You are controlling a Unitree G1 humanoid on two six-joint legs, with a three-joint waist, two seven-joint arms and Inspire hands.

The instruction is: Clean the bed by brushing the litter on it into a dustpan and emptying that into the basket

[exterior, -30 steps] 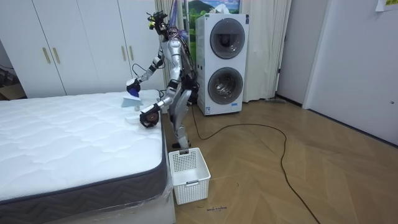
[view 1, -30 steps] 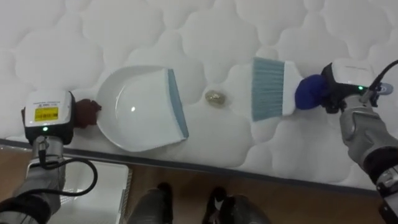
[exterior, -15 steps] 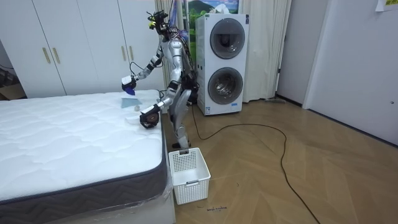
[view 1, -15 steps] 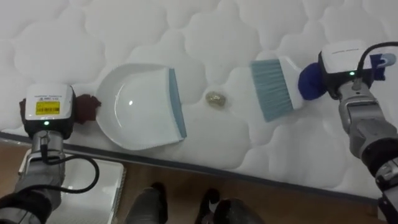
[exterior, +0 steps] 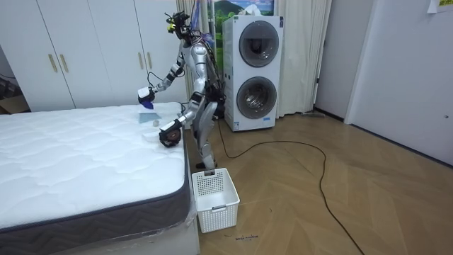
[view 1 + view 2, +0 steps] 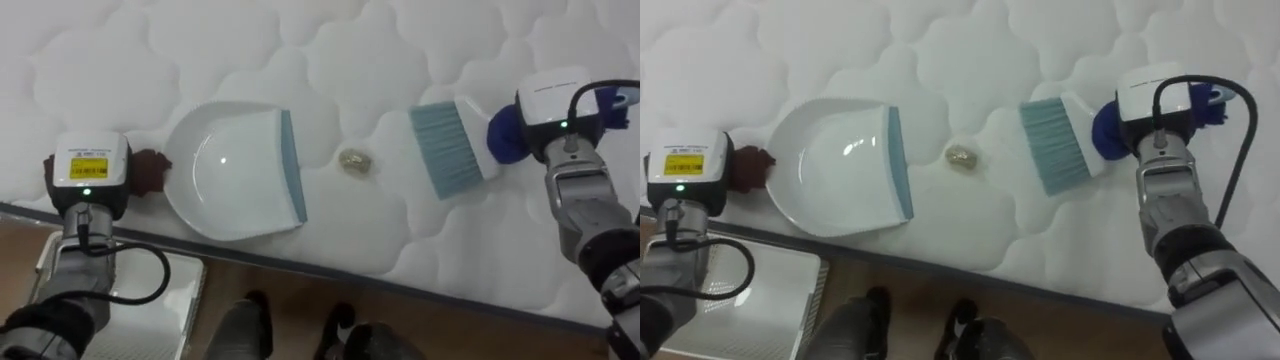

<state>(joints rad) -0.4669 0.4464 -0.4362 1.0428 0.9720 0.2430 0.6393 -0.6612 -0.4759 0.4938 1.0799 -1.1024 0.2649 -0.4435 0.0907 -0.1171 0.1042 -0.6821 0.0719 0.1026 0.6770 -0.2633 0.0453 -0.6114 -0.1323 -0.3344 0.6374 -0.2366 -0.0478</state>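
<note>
A white dustpan (image 6: 235,170) with a blue-grey lip lies on the quilted mattress (image 6: 300,50) near its edge, mouth facing right. Its handle runs into my left hand (image 6: 88,175), which is shut on it at the far left. A small crumpled beige scrap (image 6: 354,161) lies just right of the lip. Further right, my right hand (image 6: 555,100) is shut on the blue handle of a brush (image 6: 445,150) with pale blue bristles, tilted and apart from the scrap. In the room view I stand at the bed's side, the right hand (image 5: 145,93) raised over the mattress.
A white slatted basket (image 6: 150,300) stands on the wooden floor under the bed's edge, by my feet, also the basket (image 5: 216,198) in the room view. A stacked washer and dryer (image 5: 253,71) and white wardrobes (image 5: 71,49) stand behind me.
My right hand has lifted the brush and swung it a little right, away from the scrap, tilting its bristles. The dustpan and scrap have stayed put; the view shifted slightly.
</note>
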